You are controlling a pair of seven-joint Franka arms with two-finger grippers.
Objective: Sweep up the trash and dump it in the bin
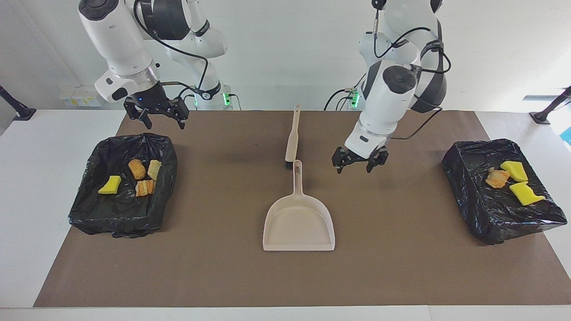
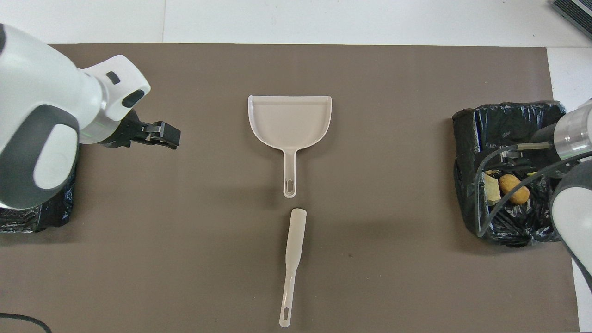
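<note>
All the trash lies in two black-lined bins. The bin [image 1: 89, 209] at the right arm's end holds a yellow sponge chunk [image 1: 110, 185] and three tan or orange lumps [image 1: 137, 169]. The bin [image 1: 464, 178] at the left arm's end holds two yellow sponge chunks [image 1: 514, 170] and one orange lump [image 1: 496, 178]. My right gripper [image 1: 156, 117] is open and empty, raised over its bin. My left gripper [image 1: 359, 161] is open and empty, over the mat beside the dustpan's handle. In the overhead view the left gripper [image 2: 159, 134] shows clearly.
The empty beige dustpan [image 1: 299, 223] lies mid-mat, handle toward the robots. The beige brush [image 1: 293, 138] lies in line with it, nearer the robots, bristles by the dustpan handle. In the overhead view, my right arm covers much of the right-end bin [image 2: 504, 120].
</note>
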